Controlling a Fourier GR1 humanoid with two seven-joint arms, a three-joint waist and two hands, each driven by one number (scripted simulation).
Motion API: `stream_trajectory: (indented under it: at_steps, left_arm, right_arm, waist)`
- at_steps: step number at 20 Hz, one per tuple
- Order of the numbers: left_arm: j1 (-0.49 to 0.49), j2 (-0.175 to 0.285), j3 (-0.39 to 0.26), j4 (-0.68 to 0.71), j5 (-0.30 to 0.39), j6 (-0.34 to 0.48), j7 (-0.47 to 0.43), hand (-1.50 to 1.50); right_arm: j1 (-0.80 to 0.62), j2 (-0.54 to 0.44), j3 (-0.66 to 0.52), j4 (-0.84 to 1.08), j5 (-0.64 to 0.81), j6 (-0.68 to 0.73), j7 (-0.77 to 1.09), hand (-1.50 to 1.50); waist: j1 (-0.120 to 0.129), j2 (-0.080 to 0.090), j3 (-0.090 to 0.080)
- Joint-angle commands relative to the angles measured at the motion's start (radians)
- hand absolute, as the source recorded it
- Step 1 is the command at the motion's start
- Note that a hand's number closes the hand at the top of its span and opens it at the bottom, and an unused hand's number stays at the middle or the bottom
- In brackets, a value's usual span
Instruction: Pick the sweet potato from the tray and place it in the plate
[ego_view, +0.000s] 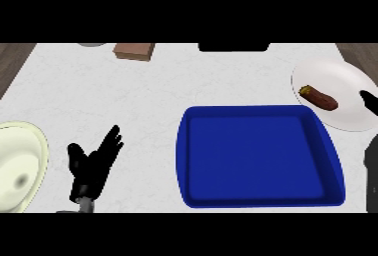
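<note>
Here, one sweet potato (320, 97) on one white plate (332, 70), one blue tray (255, 112), left hand (94, 162) released, right hand (368, 98) state unclear.

The right hand (368, 100) is lying mostly beyond the right edge, with only a black sliver showing over the plate (325, 67), so I am not making out its grasp. The plate's outer side is being clipped there too. A pale dish (33, 145) is running off the left edge, and along the top a grey thing (92, 44), a brown block (134, 50) and a black shape (234, 47) are being cut short, the grey and black ones showing too little to name.
</note>
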Motion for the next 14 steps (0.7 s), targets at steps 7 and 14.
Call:
stream_trajectory:
  at_steps: [7,14]
  left_arm:
    - [0.007,-0.002,0.016,0.023,-0.014,-0.011,0.000,0.00]
    - [0.001,-0.004,0.019,0.012,-0.023,-0.022,-0.009,0.00]
  right_arm:
    - [0.243,0.147,0.103,-0.182,-0.190,0.211,-0.137,-1.50]
    - [0.461,0.290,0.355,-0.416,-0.129,0.070,-0.001,-1.50]
  waist:
    - [-0.004,-0.005,-0.006]
    - [-0.006,-0.007,-0.006]
